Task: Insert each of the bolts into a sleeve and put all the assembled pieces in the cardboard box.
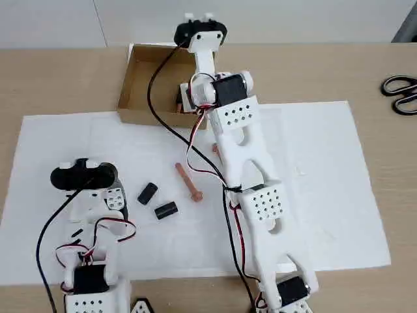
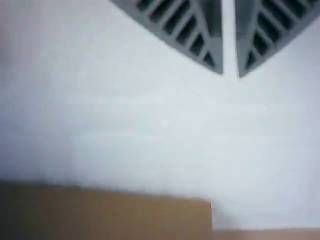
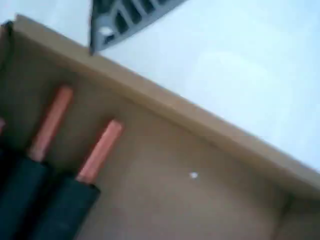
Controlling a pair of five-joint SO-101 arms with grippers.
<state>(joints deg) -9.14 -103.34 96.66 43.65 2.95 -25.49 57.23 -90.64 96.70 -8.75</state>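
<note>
- Grey ribbed fingers of the left gripper stand all but together. Only a thin slit lies between them, with nothing in it. They hang over the white paper sheet. In the high view this arm sits at the lower left of the frame.
- The right gripper is at the cardboard box, upper centre-left in the high view. Its white arm stretches there from the lower right edge. How wide it stands cannot be made out, nor whether it has hold of anything.
- Inside the box, the right wrist view shows three assembled pieces lying side by side. Their copper bolts each run into a black sleeve.
- On the paper just right of the left arm lie two loose black sleeves, one and the other, near each other but apart.
- Just right of those, a loose copper bolt lies on a diagonal, its head toward the lower right. It is close to the right arm and not touching the sleeves.
- A small copper bit shows at the right arm's edge, too hidden to identify.
- The paper lies on a wooden table, and scissors rest at the right edge of the frame.
</note>
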